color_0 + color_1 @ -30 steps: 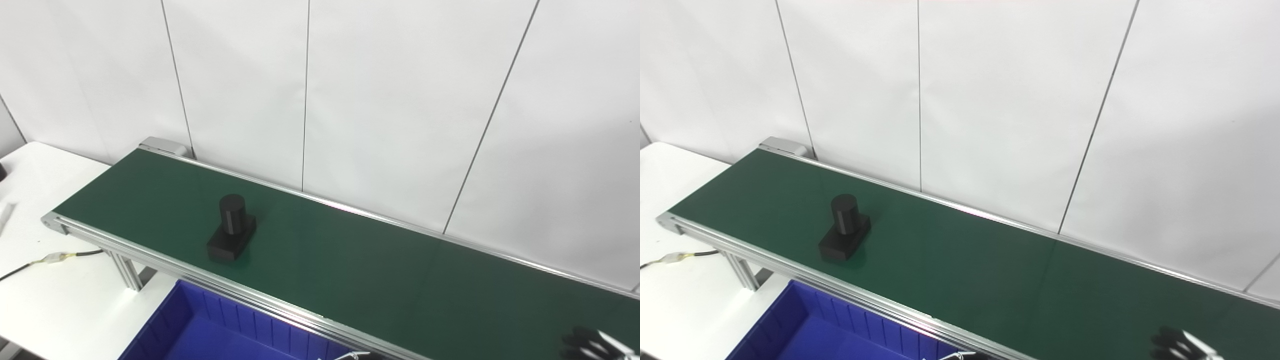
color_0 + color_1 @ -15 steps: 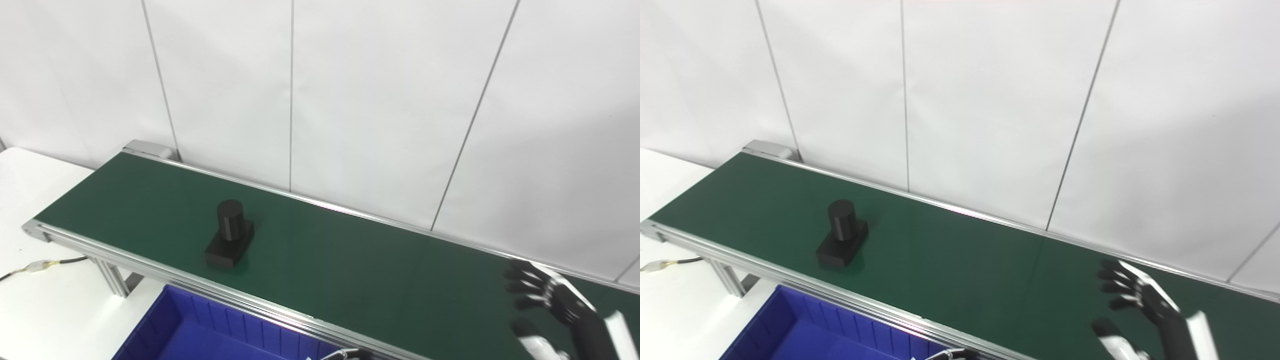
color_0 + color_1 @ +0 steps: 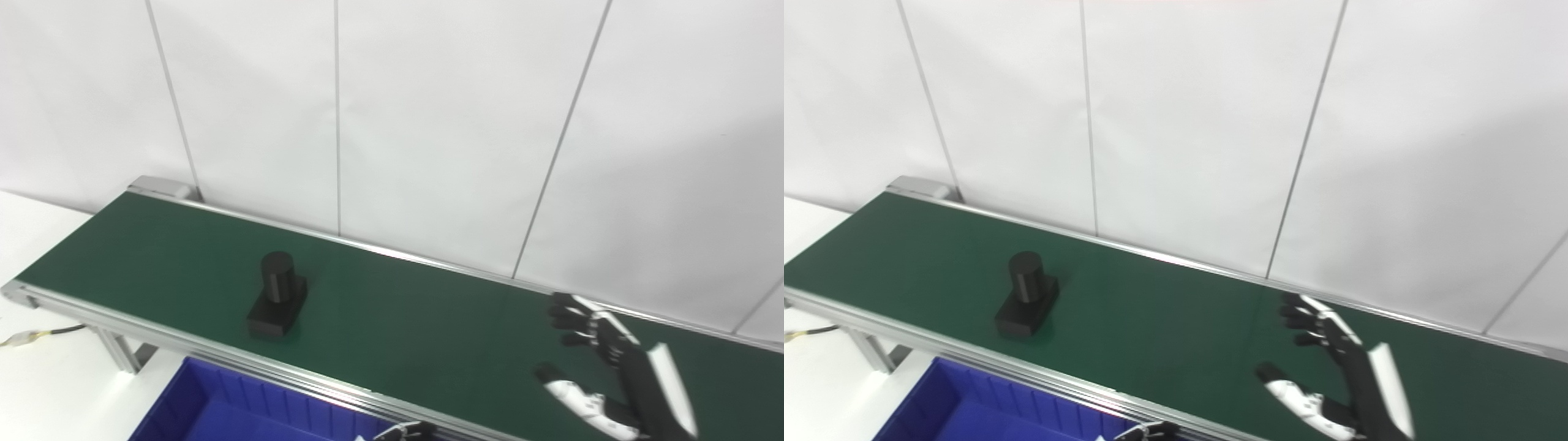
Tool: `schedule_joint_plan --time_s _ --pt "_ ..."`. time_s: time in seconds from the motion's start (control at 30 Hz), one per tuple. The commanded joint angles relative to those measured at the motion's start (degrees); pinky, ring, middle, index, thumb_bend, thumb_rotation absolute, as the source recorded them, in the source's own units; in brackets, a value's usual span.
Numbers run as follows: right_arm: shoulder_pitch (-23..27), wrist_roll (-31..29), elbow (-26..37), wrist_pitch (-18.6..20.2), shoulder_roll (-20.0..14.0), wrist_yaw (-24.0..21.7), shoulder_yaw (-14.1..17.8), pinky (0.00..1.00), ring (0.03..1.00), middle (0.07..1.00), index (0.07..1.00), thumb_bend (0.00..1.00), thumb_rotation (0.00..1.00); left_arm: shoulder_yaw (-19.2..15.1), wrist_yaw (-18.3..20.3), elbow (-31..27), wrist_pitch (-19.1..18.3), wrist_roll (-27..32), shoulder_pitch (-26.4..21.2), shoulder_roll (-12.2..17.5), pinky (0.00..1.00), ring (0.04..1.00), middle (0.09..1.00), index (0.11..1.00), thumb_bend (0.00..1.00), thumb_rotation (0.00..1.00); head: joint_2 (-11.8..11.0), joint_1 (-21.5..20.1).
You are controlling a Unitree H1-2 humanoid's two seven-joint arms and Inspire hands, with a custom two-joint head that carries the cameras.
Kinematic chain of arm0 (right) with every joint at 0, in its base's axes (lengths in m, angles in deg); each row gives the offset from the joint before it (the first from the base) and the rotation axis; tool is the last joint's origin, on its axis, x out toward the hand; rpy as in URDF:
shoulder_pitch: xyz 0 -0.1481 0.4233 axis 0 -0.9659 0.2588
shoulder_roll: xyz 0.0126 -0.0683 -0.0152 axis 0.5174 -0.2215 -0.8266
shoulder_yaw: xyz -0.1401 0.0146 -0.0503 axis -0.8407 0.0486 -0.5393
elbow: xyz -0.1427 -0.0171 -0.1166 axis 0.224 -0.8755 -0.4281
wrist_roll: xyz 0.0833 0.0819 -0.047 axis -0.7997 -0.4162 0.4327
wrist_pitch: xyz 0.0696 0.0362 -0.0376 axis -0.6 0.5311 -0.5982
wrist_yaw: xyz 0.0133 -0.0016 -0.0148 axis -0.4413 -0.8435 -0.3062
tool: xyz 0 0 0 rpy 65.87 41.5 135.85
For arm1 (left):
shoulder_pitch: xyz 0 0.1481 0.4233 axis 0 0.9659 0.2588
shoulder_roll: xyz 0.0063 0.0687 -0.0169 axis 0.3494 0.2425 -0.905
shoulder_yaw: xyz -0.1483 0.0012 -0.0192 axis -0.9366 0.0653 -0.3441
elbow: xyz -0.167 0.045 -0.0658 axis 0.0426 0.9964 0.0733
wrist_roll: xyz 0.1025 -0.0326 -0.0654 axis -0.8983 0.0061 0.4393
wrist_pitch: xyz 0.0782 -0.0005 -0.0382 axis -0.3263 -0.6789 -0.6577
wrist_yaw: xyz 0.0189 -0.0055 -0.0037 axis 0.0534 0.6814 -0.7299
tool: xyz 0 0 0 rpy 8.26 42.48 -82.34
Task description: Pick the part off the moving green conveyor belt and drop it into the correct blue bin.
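**Black part on the belt, right hand spread above it, left hand almost out of view**

The white panelled wall [image 3: 429,122] fills the upper half of both views. Below it the green conveyor belt [image 3: 398,318] runs from upper left to lower right; its right end is cut off by the picture edge. A white table [image 3: 37,380] shows at the lower left, with a thin cable [image 3: 43,334] lying on it. The blue bin [image 3: 245,410] sits just in front of the belt's near rail; only its far wall and a part of its inside are visible, the rest is cut off at the bottom.

The right hand [image 3: 603,373] is above the right part of the belt, fingers [image 3: 1304,318] apart and holding nothing. It is well apart from the part.

The black part [image 3: 277,297], an upright cylinder on a flat block, stands on the left part of the belt, near the front rail.

Of the left hand [image 3: 401,432] only a small dark piece shows at the bottom edge; I cannot tell if its fingers are open or closed.
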Motion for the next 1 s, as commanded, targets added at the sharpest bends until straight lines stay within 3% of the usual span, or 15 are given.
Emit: schedule_joint_plan --time_s 0.0,0.23,0.47,0.97 --pt "1.91 -0.34 -0.03 -0.30 0.63 0.31 -0.36 0.69 0.764 0.787 0.826 0.50 0.40 -0.27 0.68 -1.83 2.15 0.53 -0.29 0.04 0.66 0.745 0.781 0.806 0.83 0.69 0.04 -0.45" --pt "3.87 1.11 -7.00 -2.65 2.07 1.37 -2.46 0.70 0.783 0.798 0.832 0.51 0.36 -1.60 2.87 -1.73 2.15 1.48 -0.31 0.07 0.66 0.738 0.783 0.812 0.82 0.69 0.10 -1.32" --pt "5.78 2.22 -12.38 -2.93 3.59 2.12 -4.45 0.74 0.804 0.809 0.840 0.55 0.42 -2.11 2.78 -1.68 2.16 0.89 -0.39 0.19 0.66 0.741 0.781 0.811 0.80 0.69 0.14 -1.98" --pt "8.93 2.66 -18.44 -4.00 5.71 3.41 -6.84 0.74 0.811 0.813 0.851 0.54 0.41 -2.48 3.01 -1.53 2.16 0.96 -0.67 0.29 0.66 0.738 0.782 0.817 0.78 0.73 0.10 -4.25"
